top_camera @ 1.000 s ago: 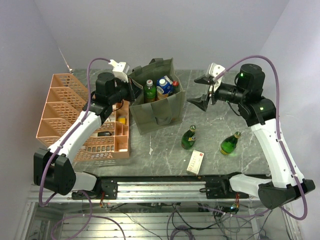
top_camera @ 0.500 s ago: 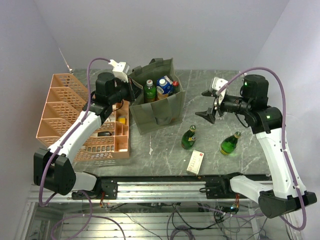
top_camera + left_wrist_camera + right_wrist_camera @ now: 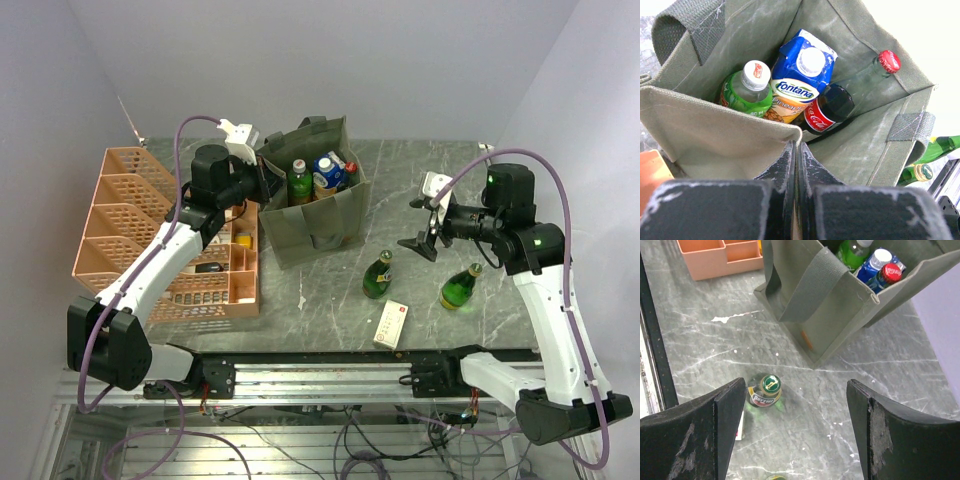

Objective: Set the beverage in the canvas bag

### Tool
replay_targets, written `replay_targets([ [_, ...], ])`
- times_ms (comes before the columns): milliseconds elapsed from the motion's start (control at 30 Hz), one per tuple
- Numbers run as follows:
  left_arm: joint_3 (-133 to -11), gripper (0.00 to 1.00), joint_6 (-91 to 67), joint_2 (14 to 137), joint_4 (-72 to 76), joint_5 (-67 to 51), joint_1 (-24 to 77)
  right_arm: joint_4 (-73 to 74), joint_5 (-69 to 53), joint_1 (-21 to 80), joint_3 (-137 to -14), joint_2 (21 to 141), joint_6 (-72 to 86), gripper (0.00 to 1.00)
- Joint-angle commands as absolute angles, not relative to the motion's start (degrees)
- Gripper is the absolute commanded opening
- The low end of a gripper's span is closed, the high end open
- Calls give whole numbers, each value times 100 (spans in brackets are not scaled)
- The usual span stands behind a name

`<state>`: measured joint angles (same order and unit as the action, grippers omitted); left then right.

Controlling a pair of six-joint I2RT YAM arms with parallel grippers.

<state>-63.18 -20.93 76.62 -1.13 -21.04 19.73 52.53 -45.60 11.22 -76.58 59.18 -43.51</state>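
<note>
The olive-green canvas bag (image 3: 318, 222) stands mid-table and holds a green bottle (image 3: 746, 89), a blue Fontana carton (image 3: 801, 80) and a cola bottle (image 3: 832, 107). My left gripper (image 3: 264, 181) is shut on the bag's near-left rim (image 3: 715, 135), pinching the fabric between its fingers (image 3: 785, 165). Two green Perrier bottles stand on the table, one (image 3: 377, 275) in front of the bag and one (image 3: 460, 287) to its right. My right gripper (image 3: 426, 222) is open and empty above the table. In the right wrist view the nearer Perrier bottle (image 3: 765, 390) sits just inside its left finger (image 3: 725, 415).
A salmon-pink lattice crate (image 3: 130, 220) stands left of the bag. A small white box (image 3: 391, 323) lies near the front edge by the bottles. The bag's front wall and handle (image 3: 812, 287) lie ahead of the right gripper.
My right gripper has swung from beside the bag's right side down and nearer, to above the Perrier bottles, still open. The left gripper has kept its hold on the bag rim.
</note>
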Motion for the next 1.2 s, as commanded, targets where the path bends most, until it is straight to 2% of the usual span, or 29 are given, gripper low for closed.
replay_targets([
  [0, -6367, 7, -2007, 7633, -93, -2111, 1929, 5464, -4604, 1053, -7542, 5776, -4517, 81],
  [400, -6389, 7, -2036, 7665, -84, -2147, 1926, 5456, -4484, 1009, -6890, 5884, -4237, 85],
  [567, -6428, 7, -2016, 7662, -120, -2136, 1934, 5394, -4810, 1024, -6677, 6251, -4212, 87],
  [900, -6322, 7, -1953, 7557, -98, -2124, 1930, 4636, -4599, 1281, -5991, 6944, -4243, 88],
  [1033, -6343, 7, -1972, 7632, -88, -2083, 1925, 4239, -4658, 1420, -5767, 7149, -4129, 80],
  [1167, -6330, 7, -1944, 7638, -74, -2079, 1929, 3945, -4649, 1510, -5563, 7281, -4009, 66],
])
